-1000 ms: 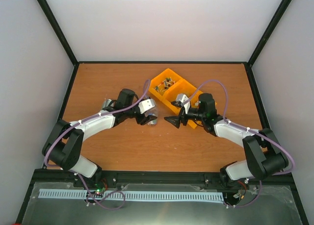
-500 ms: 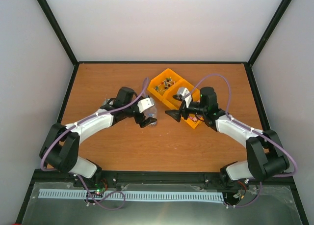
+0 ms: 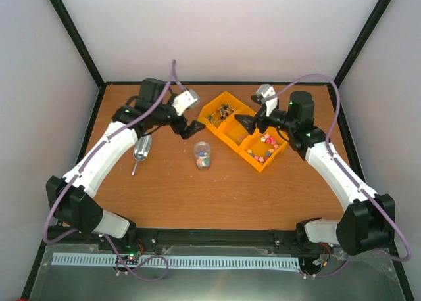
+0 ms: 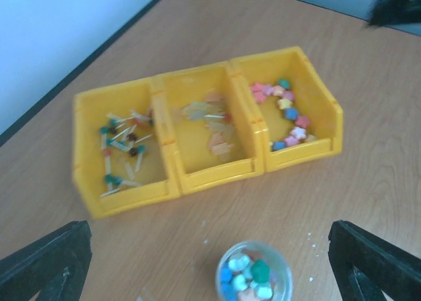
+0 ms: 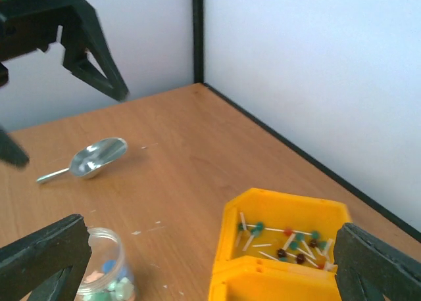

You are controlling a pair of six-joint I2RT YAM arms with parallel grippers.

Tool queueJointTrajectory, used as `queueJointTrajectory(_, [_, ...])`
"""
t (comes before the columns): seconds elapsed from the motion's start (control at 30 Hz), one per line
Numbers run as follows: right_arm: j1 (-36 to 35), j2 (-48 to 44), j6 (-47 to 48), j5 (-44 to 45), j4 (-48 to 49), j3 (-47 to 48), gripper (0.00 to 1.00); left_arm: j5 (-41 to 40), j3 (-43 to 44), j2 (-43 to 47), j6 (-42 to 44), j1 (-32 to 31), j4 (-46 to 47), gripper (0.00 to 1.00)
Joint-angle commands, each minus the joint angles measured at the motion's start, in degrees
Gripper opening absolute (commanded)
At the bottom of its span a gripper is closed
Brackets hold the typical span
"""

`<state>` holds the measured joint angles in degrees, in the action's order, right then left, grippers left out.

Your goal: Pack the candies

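Handling: candies tiny, light, loose; you won't pinch one.
Hold: scoop, by its thin handle.
Claws: left claw and right claw both spread, empty.

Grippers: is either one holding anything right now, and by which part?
Nothing is held. The left gripper and right gripper are both open and empty; the candy jar and the scoop rest on the table, clear of both.
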<state>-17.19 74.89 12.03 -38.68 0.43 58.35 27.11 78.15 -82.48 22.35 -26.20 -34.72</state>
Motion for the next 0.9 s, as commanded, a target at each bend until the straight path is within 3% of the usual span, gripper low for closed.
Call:
queueJointTrajectory(0.0, [4.07, -4.26, -4.33, 2.28, -4.29, 0.88, 1.0, 1.98, 4.32, 0.79, -4.67, 6.94, -11.96, 1.0])
queueJointTrajectory(0.27, [14.58, -12.11, -5.81, 1.06, -8.56, -4.69, 1.0, 3.44, 0.05, 6.8, -11.16, 18.79, -10.23, 1.0])
queueJointTrajectory(0.47, [20.76, -15.67, -5.0, -1.13, -10.26, -10.5, 1.0, 2.31, -3.52, 8.06, -13.34, 23.64, -10.43, 1.0])
queueJointTrajectory(0.87, [24.42, -17.92, 0.06, -0.58, -13.01, -19.51, 1.0, 1.55, -14.4, 11.66, -13.01, 24.17, -8.34, 1.0])
